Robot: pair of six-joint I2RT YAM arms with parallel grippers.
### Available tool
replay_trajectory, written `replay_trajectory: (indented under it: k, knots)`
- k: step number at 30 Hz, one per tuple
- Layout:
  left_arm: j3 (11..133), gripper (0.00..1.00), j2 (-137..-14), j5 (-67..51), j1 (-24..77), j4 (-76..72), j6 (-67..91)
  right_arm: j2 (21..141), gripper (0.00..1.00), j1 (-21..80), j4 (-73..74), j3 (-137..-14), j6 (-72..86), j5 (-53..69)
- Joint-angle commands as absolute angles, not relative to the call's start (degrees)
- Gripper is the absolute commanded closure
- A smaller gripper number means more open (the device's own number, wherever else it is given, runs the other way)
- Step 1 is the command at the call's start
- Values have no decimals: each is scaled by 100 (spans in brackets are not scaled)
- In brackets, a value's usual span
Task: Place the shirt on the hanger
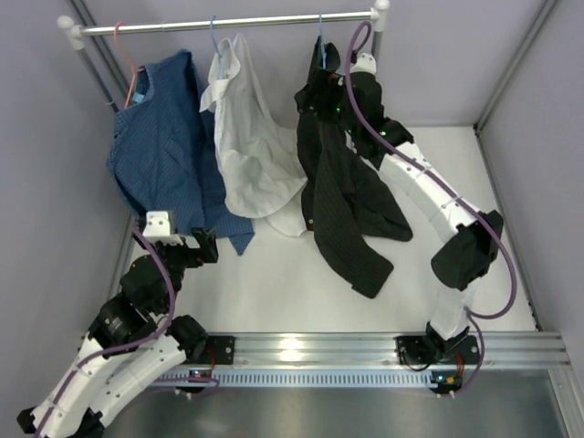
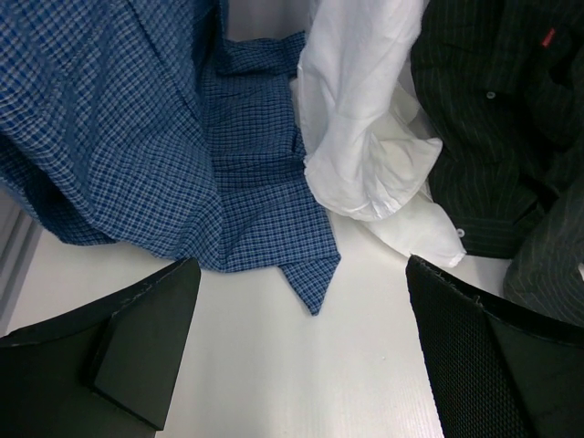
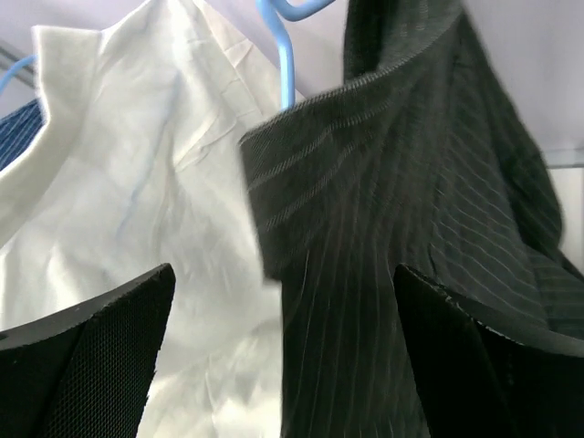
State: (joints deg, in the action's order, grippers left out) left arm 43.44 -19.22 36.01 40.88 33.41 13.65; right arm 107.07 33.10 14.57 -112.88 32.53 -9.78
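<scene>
The shirt (image 1: 351,201), black with faint pinstripes, hangs from the rail on the hanger (image 1: 321,41), and its lower part trails onto the white table. My right gripper (image 1: 315,102) is raised at the collar. In the right wrist view it (image 3: 283,269) stands open, with the striped collar (image 3: 365,137) just beyond the wide-apart fingers and nothing pinched. The light-blue wire of the hanger (image 3: 281,55) shows above the collar. My left gripper (image 1: 203,246) is held well above the table's left side, open (image 2: 301,263) over bare tabletop, apart from the shirt (image 2: 493,137).
A white shirt (image 1: 246,137) on a blue hanger and a blue checked shirt (image 1: 164,155) on a pink hanger (image 1: 128,64) hang from the same rail (image 1: 228,23), left of the black one. Their hems (image 2: 274,210) lie on the table in front of my left gripper. Grey walls enclose the workspace.
</scene>
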Motion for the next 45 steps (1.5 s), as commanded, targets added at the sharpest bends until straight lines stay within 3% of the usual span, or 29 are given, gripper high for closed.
replay_trajectory:
  k: [1,5,13,16,18,27,45]
  knots:
    - [4324,2,-1898,3770,3833,3076,1450,9426,1,3182,976,-10935,2822,-932]
    - [4333,2,-1898,3823,3332,3076,1529,8194,1,3173,1107,-9401,1954,-975]
    - [4535,2,-2118,4315,3085,3583,1792,5232,1,3173,2423,-6183,704,-2626]
    - [4404,2,-1978,4062,3076,3727,1960,4230,1,3164,2872,-5627,703,-3111]
    - [4290,2,-1863,3449,3085,3718,1934,3616,1,3164,3154,-5529,686,-3077]
    - [4236,2,-2223,2822,3076,3648,1881,1821,1,3164,4463,-5519,782,-3331]
    - [4175,2,-1925,2637,3085,3665,1846,1608,0,3164,4957,-5599,1081,-3226]
